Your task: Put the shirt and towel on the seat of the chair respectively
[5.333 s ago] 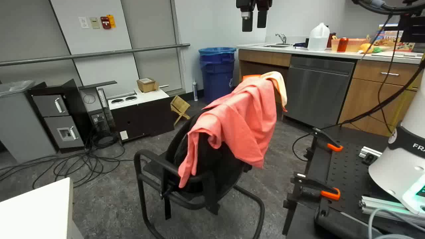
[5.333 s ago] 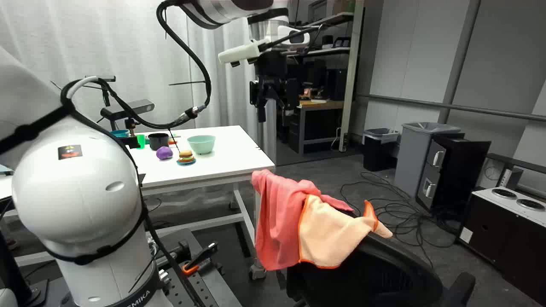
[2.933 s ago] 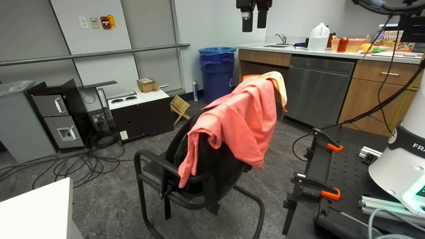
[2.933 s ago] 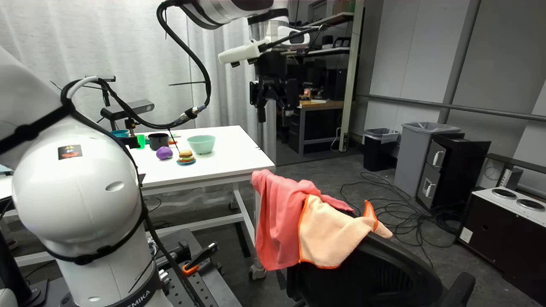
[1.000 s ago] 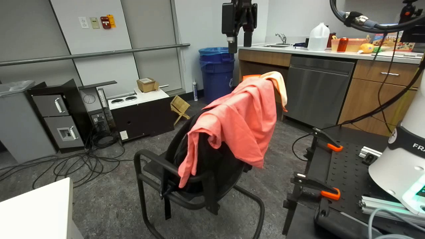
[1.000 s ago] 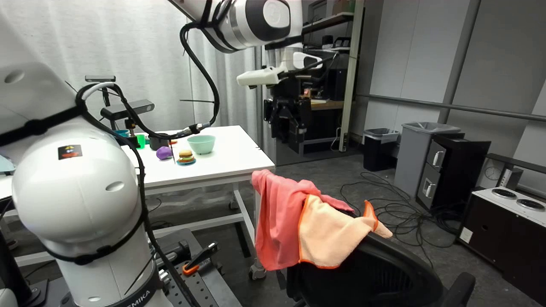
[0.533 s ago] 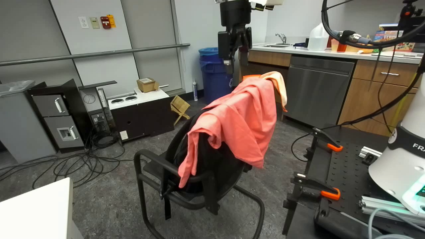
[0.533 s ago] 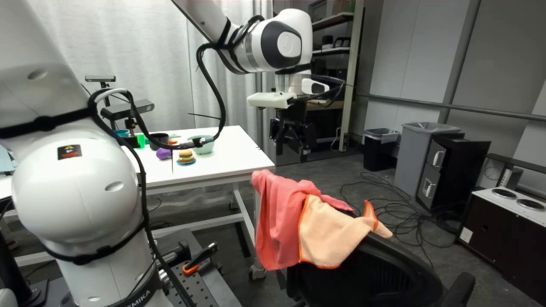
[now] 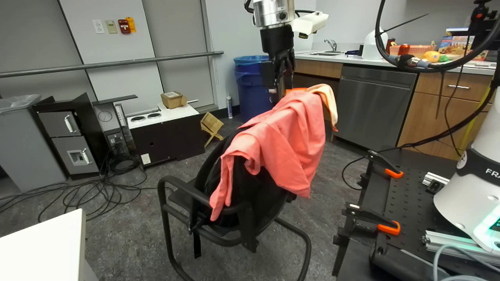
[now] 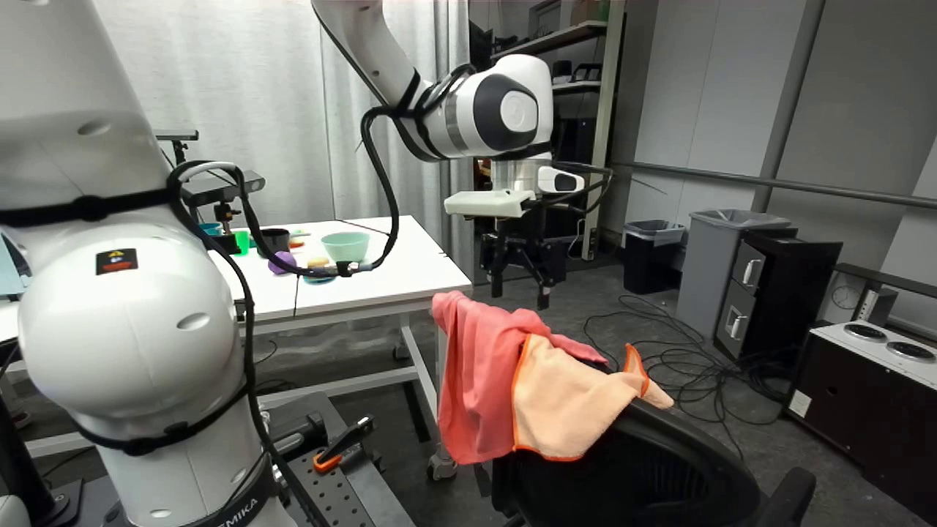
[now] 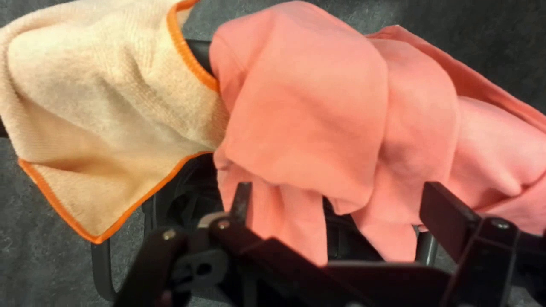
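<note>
The coral-pink shirt (image 9: 289,140) hangs over the backrest of the black chair (image 10: 644,476). It fills the middle and right of the wrist view (image 11: 307,106). The peach towel with orange edging (image 10: 575,402) hangs over the same backrest beside the shirt, at the left of the wrist view (image 11: 115,106). My gripper (image 10: 520,294) is open and empty, pointing down just above the backrest. In the wrist view its fingers (image 11: 338,187) are wide apart, with the shirt beyond them. In an exterior view the fingertips (image 9: 280,93) are partly behind the shirt's top. The seat is mostly hidden.
A white table (image 10: 395,285) with a mint bowl (image 10: 345,247) and toys stands behind the chair. The black robot base plate (image 9: 410,195) with orange-tipped clamps is beside the chair. A blue bin (image 9: 252,89) and kitchen counter (image 9: 312,57) stand farther off.
My gripper hung still high up, then came down to just above the chair's backrest, staying open. The shirt, towel and chair have not moved.
</note>
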